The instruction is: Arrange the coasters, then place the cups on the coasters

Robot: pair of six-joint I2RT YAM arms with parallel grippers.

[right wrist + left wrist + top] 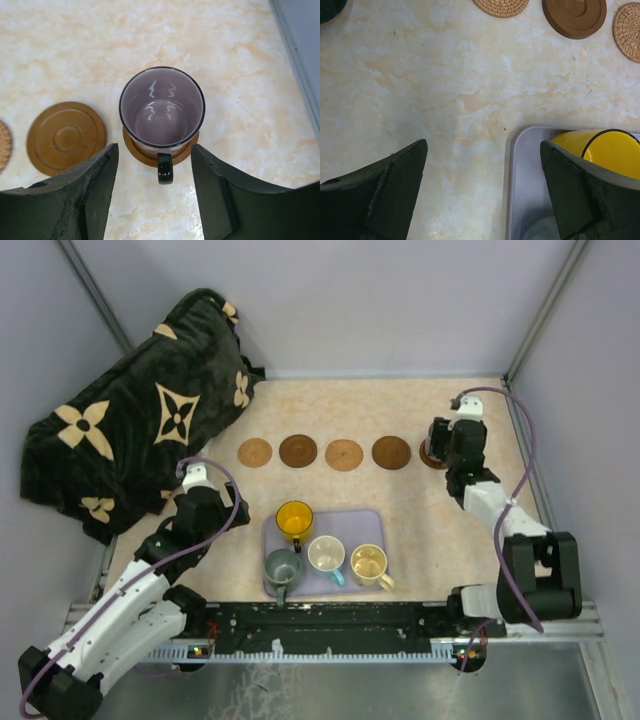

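Purple cup (161,107) sits on coaster (142,154); right hand (154,155) parted, gripping nothing. Handle (165,169) btwn fingers (100,190): withdrawal may snag, tip it.

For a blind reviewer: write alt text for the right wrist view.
A translucent purple mug stands upright on a brown wooden coaster, handle toward the camera, between open jaws that do not touch it. An empty brown coaster lies to its left on the marbled table.

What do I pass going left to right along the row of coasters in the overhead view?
Light woven coaster → dark wooden coaster → second woven coaster → second dark wooden coaster → fifth coaster, mostly hidden.
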